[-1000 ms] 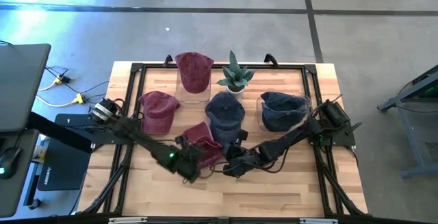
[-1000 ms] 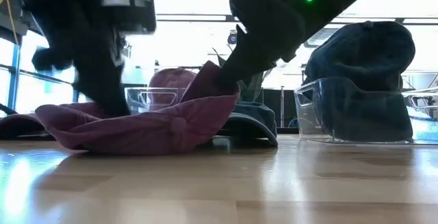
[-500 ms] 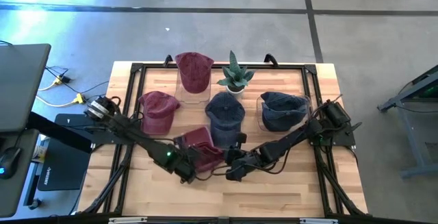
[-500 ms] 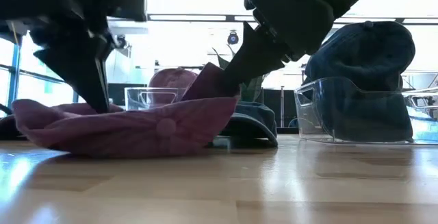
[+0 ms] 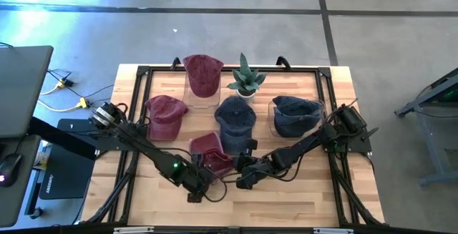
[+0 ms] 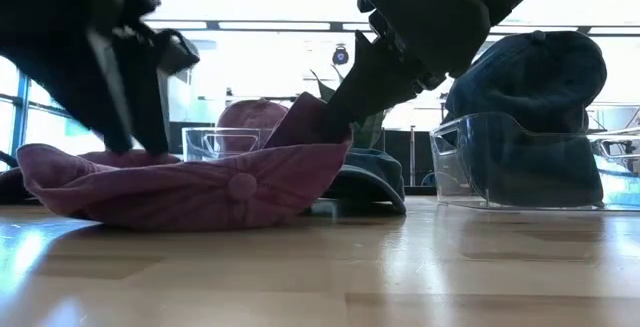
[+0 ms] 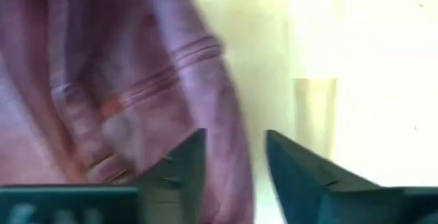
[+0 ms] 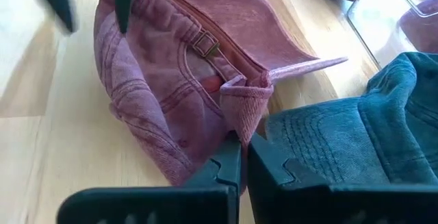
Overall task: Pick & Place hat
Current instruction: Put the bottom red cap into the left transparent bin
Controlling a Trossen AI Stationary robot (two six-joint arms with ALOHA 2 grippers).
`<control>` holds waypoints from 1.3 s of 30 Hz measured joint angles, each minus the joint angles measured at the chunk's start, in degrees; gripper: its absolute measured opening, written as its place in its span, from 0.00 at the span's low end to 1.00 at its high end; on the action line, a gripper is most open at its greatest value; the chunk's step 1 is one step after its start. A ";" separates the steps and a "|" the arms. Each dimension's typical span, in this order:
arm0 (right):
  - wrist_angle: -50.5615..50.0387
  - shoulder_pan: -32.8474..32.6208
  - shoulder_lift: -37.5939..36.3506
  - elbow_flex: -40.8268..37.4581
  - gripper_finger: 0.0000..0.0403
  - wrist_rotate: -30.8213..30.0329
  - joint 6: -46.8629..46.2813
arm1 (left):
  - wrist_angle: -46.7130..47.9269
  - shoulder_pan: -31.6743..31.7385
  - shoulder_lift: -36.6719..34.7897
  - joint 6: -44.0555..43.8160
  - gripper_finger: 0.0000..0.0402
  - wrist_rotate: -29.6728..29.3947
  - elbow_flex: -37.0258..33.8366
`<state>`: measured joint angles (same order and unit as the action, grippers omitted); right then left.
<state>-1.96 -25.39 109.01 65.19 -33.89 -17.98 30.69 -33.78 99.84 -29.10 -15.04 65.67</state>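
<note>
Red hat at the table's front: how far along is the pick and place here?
Done: the red hat lies upside down on the table. In hand: the right gripper is shut on the hat's edge, while the left gripper stands open beside it, off the fabric. Left: lifting it and placing it; the pictures show no clear destination.

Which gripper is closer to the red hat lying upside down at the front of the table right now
The right. The right gripper is pinched shut on the red hat at its edge, while the left gripper stands open just beside the hat's other side, holding nothing.
</note>
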 joint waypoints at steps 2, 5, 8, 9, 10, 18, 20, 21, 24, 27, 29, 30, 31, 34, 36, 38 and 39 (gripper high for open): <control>0.00 0.00 0.00 0.00 0.01 0.02 0.00 | -1.00 -0.02 0.83 1.82 0.49 0.35 -0.04; -0.11 0.00 0.00 0.00 0.03 0.04 0.01 | -2.45 -0.05 3.08 1.11 0.62 -0.37 0.13; -0.29 0.00 0.00 -0.02 0.05 0.16 0.02 | -1.03 -0.04 6.40 -0.43 0.69 -0.04 -0.15; -0.35 0.00 0.00 -0.02 0.05 0.17 0.02 | -1.39 -0.03 7.28 -1.05 0.69 0.76 0.01; -0.35 0.00 0.00 -0.02 0.05 0.20 0.02 | -1.38 -0.02 7.79 -1.43 0.68 1.42 0.11; -0.37 0.02 -0.01 -0.02 0.04 3.76 0.44 | 0.26 -0.69 7.22 -2.75 0.33 0.33 0.86; -0.37 0.02 -0.02 -0.02 0.04 5.16 0.48 | 1.44 -1.25 5.96 -1.22 0.20 -1.84 0.93; -0.38 0.02 -0.02 -0.04 0.05 5.38 0.49 | 1.01 -1.29 5.67 -0.72 0.14 -2.82 1.33; -0.70 0.02 -0.06 -0.04 0.11 6.60 1.94 | 2.45 -1.83 4.39 0.19 0.03 -4.80 1.29; -1.70 0.27 -1.42 -0.11 0.23 9.78 4.29 | 3.14 -2.79 2.67 0.42 0.06 -8.23 1.27; -2.20 0.28 -3.14 -0.11 0.33 11.32 6.11 | 4.62 -3.52 1.36 0.87 0.06 -9.95 1.31; -2.14 0.14 -4.01 -0.11 0.38 11.76 7.29 | 5.41 -3.98 0.79 0.87 0.06 -10.74 1.31; -2.00 -0.21 -4.64 -0.09 0.42 12.02 8.94 | 5.68 -4.31 0.34 0.90 0.05 -11.44 1.31; 1.21 -2.25 -4.75 -0.09 0.52 12.27 18.27 | 6.08 -4.93 -0.55 1.73 0.02 -12.82 1.13; 6.04 -4.12 -3.50 -0.08 0.56 12.80 26.05 | 6.20 -5.27 -1.07 1.81 0.01 -13.88 0.94; 10.27 -5.47 -1.90 -0.04 0.58 11.26 30.51 | 5.67 -5.27 -1.12 1.88 0.01 -14.77 0.96; 11.66 -5.75 -1.04 -0.04 0.58 10.41 31.32 | 5.80 -5.27 -1.12 1.88 0.01 -15.13 0.94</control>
<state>9.70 -31.14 107.97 65.14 -23.48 13.34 36.48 -39.05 98.72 -27.22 -30.17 66.61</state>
